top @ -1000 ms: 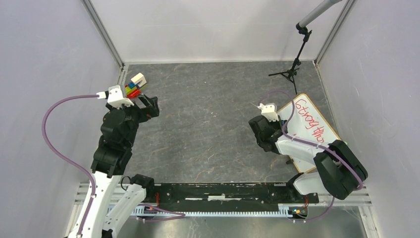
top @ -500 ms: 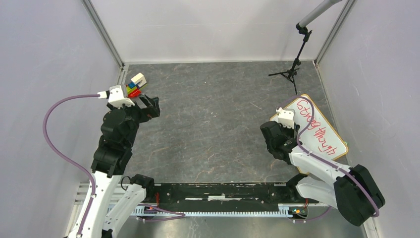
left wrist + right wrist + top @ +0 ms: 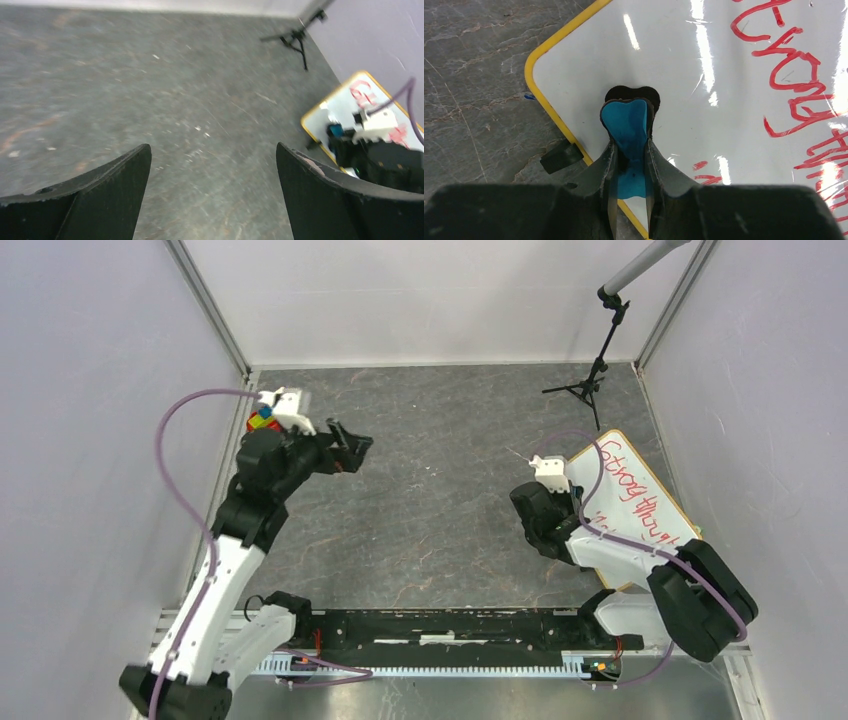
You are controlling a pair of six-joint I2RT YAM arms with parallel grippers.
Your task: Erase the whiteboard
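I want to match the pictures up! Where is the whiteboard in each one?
Top external: the whiteboard lies at the right, tilted, beside the right arm.
Left wrist: the whiteboard is at the right edge, partly hidden by the right arm.
Right wrist: the whiteboard fills most of the picture, with the blue eraser held in the right tool near its corner.
Shared landmark: the red writing shows in all three.

Left gripper extends farther forward and right; right gripper returns the blue eraser toward the whiteboard's left edge.
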